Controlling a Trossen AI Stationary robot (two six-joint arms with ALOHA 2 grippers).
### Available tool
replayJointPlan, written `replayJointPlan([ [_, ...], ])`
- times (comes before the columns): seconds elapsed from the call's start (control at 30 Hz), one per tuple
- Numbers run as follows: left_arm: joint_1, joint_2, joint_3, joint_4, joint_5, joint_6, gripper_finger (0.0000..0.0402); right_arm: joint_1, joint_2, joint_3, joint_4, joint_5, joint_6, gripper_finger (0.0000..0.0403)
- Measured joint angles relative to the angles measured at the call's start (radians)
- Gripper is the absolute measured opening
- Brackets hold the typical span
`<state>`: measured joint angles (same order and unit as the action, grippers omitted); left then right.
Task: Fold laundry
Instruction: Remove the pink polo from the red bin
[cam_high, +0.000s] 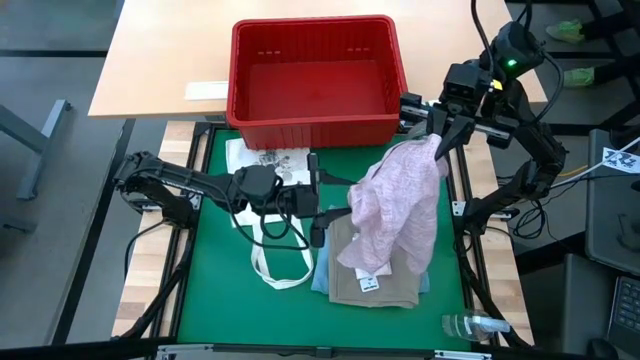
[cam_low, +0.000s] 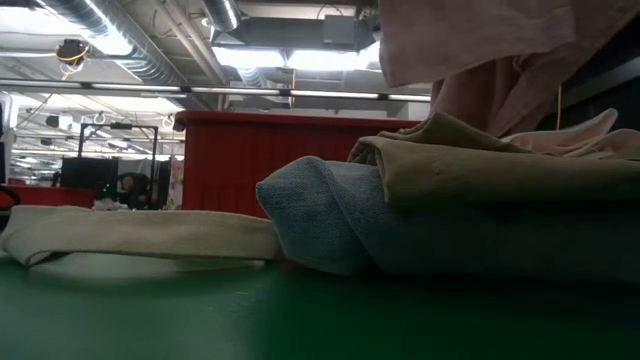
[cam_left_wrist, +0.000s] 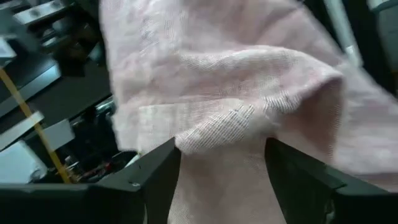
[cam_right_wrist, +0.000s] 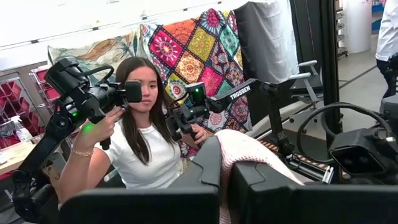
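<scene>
Robotics lab or workshop: exposed silver ceiling ducts (cam_low: 120, 35) and strip lights overhead, a seated person (cam_right_wrist: 144, 134) gripping black handheld arm controllers (cam_right_wrist: 93, 96), green-matted desk (cam_high: 215, 300) inside a black metal frame.

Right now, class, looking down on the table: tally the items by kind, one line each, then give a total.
Folded garments, stacked: 2, the khaki piece on the blue jeans
Lifted garments: 1, the pink shirt
Tote bags: 1, cream tote bag
Baskets: 1, red basket
Total: 5
</scene>
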<state>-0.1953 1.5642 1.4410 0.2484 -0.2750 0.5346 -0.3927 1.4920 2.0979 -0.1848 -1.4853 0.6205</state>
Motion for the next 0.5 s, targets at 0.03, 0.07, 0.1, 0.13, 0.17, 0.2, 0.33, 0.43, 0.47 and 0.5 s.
replayJointPlan([
  [0.03,0.001,0.000,0.000,0.000,-0.019,0.000,0.0230,0.000,0.000,0.000,0.000,0.000,0.000,0.0002],
  [0.07,0.003,0.000,0.000,0.000,-0.040,0.000,0.0230,0.000,0.000,0.000,0.000,0.000,0.000,0.0002],
  [0.1,0.006,0.000,0.000,0.000,-0.056,0.000,0.0231,0.000,0.000,0.000,0.000,0.000,0.000,0.0002],
  [0.13,0.009,0.000,0.000,0.000,-0.063,0.000,0.0231,0.000,0.000,0.000,0.000,0.000,0.000,0.0002],
  [0.17,0.012,0.000,0.000,0.000,-0.064,0.000,0.0231,0.000,0.000,0.000,0.000,0.000,0.000,0.0002],
  [0.2,0.015,0.000,0.000,0.000,-0.065,0.000,0.0231,0.000,0.000,0.000,0.000,0.000,0.000,0.0002],
  [0.33,0.015,0.000,0.000,0.000,-0.066,-0.001,0.0231,0.000,0.000,0.000,0.000,0.000,0.001,0.0002],
  [0.43,0.006,0.000,0.000,0.000,-0.044,0.025,0.0231,0.000,0.000,0.000,0.000,0.000,0.001,0.0002],
  [0.47,0.002,0.000,0.000,0.000,-0.032,0.049,0.0231,0.000,0.000,0.000,0.000,0.000,0.001,0.0002],
  [0.5,-0.004,0.000,0.000,0.000,-0.020,0.070,0.0231,0.000,0.000,0.000,0.000,0.000,0.001,0.0002],
])
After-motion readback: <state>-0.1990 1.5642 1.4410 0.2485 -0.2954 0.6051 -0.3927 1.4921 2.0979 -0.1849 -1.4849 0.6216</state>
